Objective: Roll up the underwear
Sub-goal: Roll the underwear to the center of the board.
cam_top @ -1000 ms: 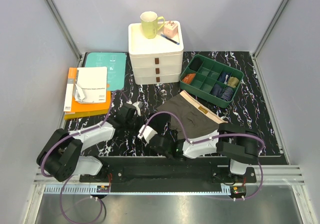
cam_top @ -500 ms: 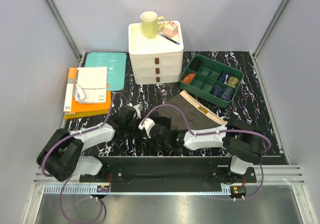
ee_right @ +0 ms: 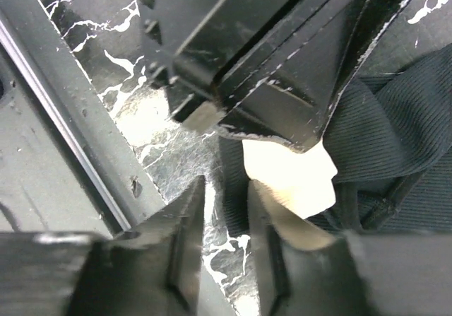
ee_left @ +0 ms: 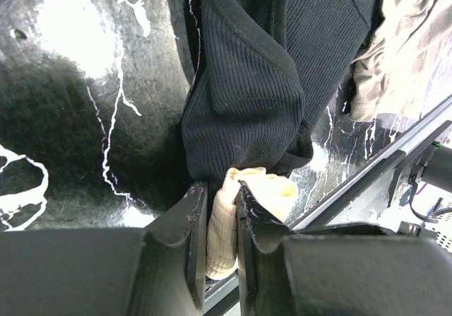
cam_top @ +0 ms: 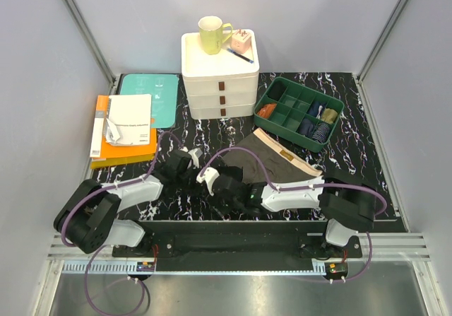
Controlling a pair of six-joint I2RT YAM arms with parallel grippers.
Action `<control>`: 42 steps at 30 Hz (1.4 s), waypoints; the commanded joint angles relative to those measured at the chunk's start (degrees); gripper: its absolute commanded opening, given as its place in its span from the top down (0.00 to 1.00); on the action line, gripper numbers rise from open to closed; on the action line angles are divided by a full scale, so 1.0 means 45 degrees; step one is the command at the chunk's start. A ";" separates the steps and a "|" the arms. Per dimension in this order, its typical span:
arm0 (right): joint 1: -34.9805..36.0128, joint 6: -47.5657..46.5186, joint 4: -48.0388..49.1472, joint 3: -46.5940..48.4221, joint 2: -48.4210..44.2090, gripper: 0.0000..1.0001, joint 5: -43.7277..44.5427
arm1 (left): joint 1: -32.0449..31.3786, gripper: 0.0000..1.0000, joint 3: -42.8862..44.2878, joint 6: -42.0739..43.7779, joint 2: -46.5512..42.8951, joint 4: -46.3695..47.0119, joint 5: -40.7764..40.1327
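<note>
The black underwear (ee_left: 261,83), ribbed with a beige waistband (ee_left: 226,224), lies bunched on the marble table near the front edge. My left gripper (ee_left: 219,189) is shut on its waistband; it shows in the top view (cam_top: 185,162) too. My right gripper (ee_right: 226,189) sits right against the left one, jaws partly open at a black cloth edge (ee_right: 234,196) next to the waistband (ee_right: 289,174); in the top view (cam_top: 214,182) it hides most of the cloth. The olive-brown underwear (cam_top: 272,162) lies flat to the right, waistband at the back.
A white drawer unit (cam_top: 219,83) with a mug (cam_top: 212,34) on it stands at the back. A green divided tray (cam_top: 335,107) with sock bundles is at the back right. Books (cam_top: 123,129) lie at the left. The metal front rail (ee_left: 395,153) runs close by.
My right gripper has opened a little beside the left gripper at the black underwear. The left gripper has barely moved. The olive-brown underwear has not moved.
</note>
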 commanded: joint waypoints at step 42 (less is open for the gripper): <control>0.0784 -0.1327 0.0378 0.0187 0.0164 0.36 0.3253 | -0.0045 0.90 0.0291 0.0692 0.0649 -0.1247 -0.0034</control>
